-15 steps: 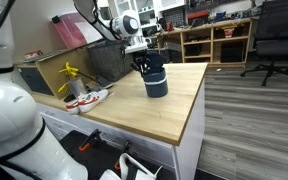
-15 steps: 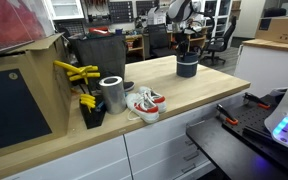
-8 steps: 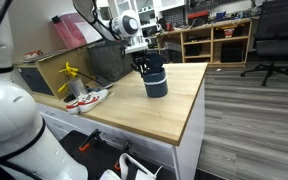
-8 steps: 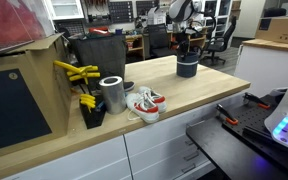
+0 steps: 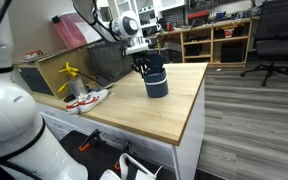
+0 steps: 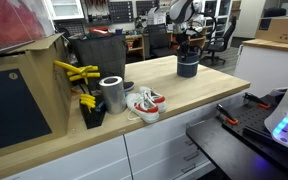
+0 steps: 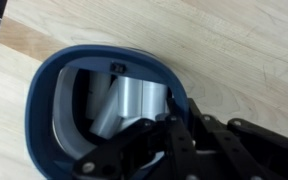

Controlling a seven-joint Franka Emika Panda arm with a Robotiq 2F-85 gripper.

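Wrist view: gripper point(image 7: 149, 142) fingers pressed nearly together, pinching the wall of the cup point(image 7: 46, 75) at its rim. In an exterior view the cup stands upright on the table point(image 5: 159, 118). Shoes point(image 6: 144, 102) and can point(image 6: 112, 93) sit well apart from the cup.

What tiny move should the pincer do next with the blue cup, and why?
Probably a small opening of the fingers. The pincer looks shut on the rim of the dark blue round cup with a shiny inside, which stands upright on the pale wooden table; opening would let go of the cup where it stands.
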